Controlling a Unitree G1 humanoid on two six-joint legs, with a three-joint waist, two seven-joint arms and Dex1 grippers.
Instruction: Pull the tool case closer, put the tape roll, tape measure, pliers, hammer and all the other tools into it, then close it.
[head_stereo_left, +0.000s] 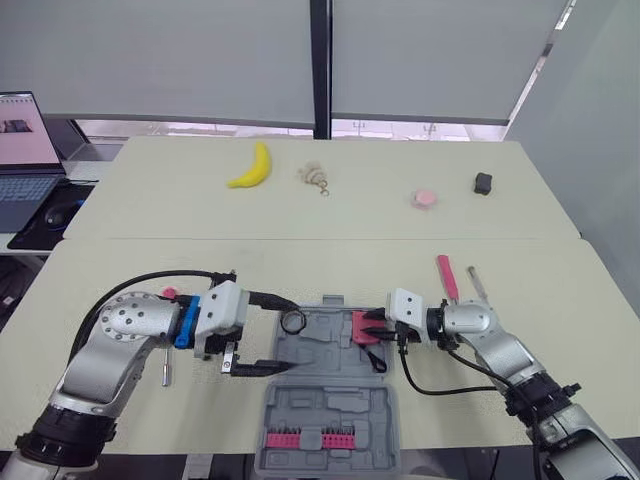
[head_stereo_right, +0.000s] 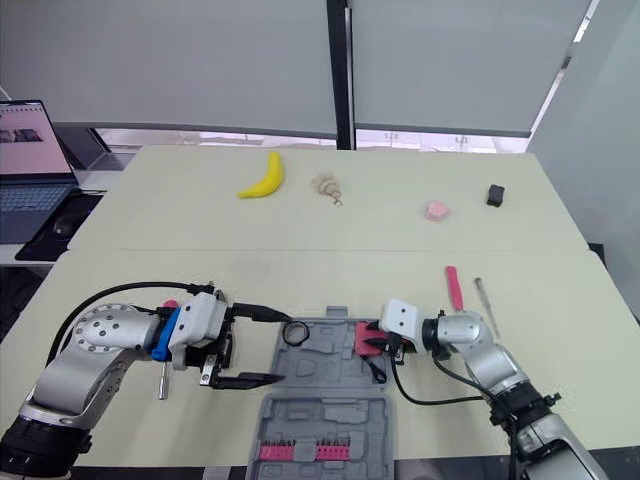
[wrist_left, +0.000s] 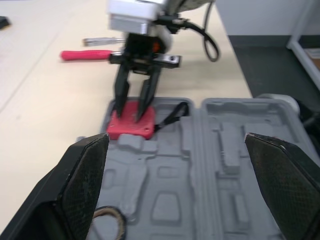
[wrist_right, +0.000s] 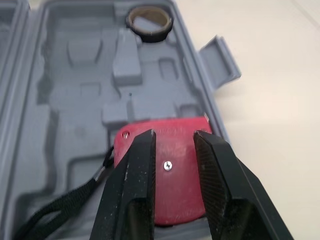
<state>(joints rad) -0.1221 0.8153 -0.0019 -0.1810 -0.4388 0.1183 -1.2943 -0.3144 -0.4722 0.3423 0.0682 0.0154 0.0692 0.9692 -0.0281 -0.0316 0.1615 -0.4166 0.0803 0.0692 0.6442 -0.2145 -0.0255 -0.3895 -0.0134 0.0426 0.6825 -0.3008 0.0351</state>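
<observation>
The right gripper (wrist_right: 172, 137) hangs partly closed directly over the red tape measure (wrist_right: 173, 197), which lies in the tool case (wrist_right: 75, 95), likely deposited. The left gripper (head_stereo_left: 284, 334) gapes empty alongside.

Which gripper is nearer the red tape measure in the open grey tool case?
Right. The right gripper, fingers partly closed, sits right over the red tape measure. The left gripper, wide open, is at the opposite side of the grey tool case, beside the dark tape roll.

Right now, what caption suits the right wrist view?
Right gripper over red tape measure in open tool case, tape roll beyond.
</observation>
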